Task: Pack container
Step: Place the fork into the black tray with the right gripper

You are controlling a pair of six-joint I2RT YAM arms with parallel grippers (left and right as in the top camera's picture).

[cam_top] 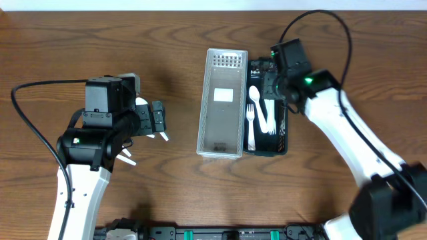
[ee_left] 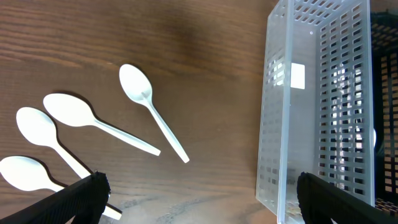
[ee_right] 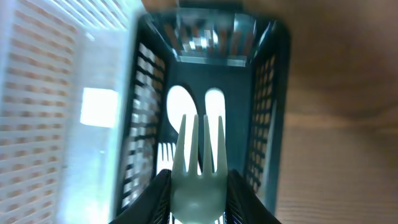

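My right gripper [ee_right: 199, 202] is shut on a white plastic fork [ee_right: 200, 146], tines forward, above the dark slotted container [ee_right: 268, 93]. In that container lie white spoons [ee_right: 180, 106] and forks [cam_top: 251, 123]. In the overhead view the right gripper [cam_top: 270, 79] is over the dark container's [cam_top: 283, 127] far end. My left gripper [ee_left: 199, 208] is open and empty above the table, between several white spoons [ee_left: 149, 109] on the wood and the clear perforated container [ee_left: 311, 106]. In the overhead view the left gripper [cam_top: 157, 120] is left of the clear container [cam_top: 222, 67].
The clear container [ee_right: 56, 93] stands directly left of the dark one, touching it, with only a white label on its floor. Loose spoons [cam_top: 127, 158] lie under my left arm. Black cables run from both arms across the wooden table.
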